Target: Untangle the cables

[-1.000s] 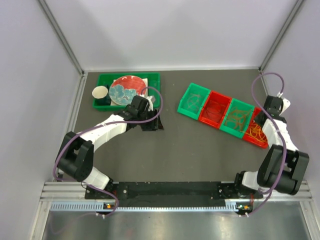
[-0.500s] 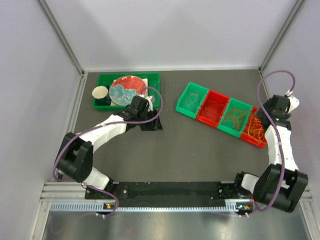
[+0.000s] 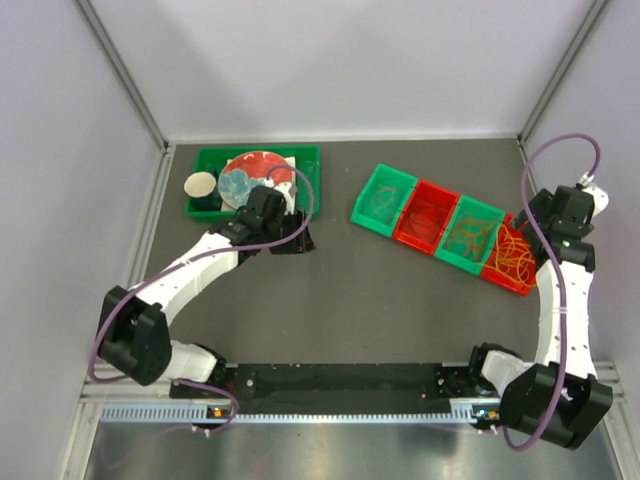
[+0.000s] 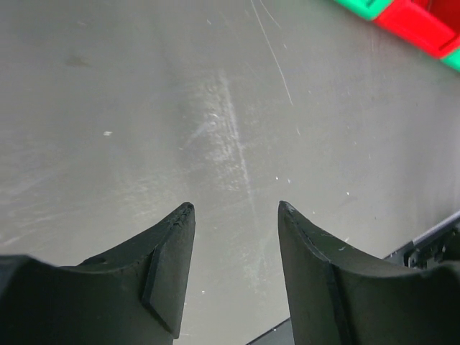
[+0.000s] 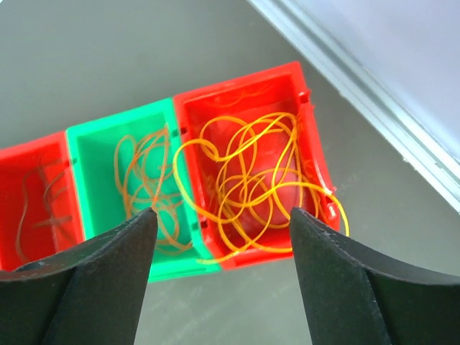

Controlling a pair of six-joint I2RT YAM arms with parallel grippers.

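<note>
The cables lie sorted in a row of four small bins. Yellow cables (image 5: pixel 259 183) fill the end red bin (image 3: pixel 512 258), with loops hanging over its rim. Orange cables (image 5: pixel 147 183) sit in the neighbouring green bin (image 3: pixel 473 235), and dark red ones (image 5: pixel 39 198) in the red bin (image 3: pixel 430 215) beside it. My right gripper (image 5: pixel 223 212) hangs open above the yellow cables, with nothing between its fingers; it shows at the right wall (image 3: pixel 552 215). My left gripper (image 4: pixel 236 206) is open over bare table, left of the bins (image 3: pixel 297 240).
A green tray (image 3: pixel 305 155) at the back left holds a red plate (image 3: pixel 252 178) and a cup (image 3: pixel 200 185). A fourth bin, green (image 3: pixel 385 203), ends the row on the left. Walls close in on both sides. A black rail (image 3: pixel 340 378) runs along the near edge.
My right gripper has gone from shut to open and risen back toward the right wall. The yellow cables lie in the end red bin. The left arm has shifted slightly left.
</note>
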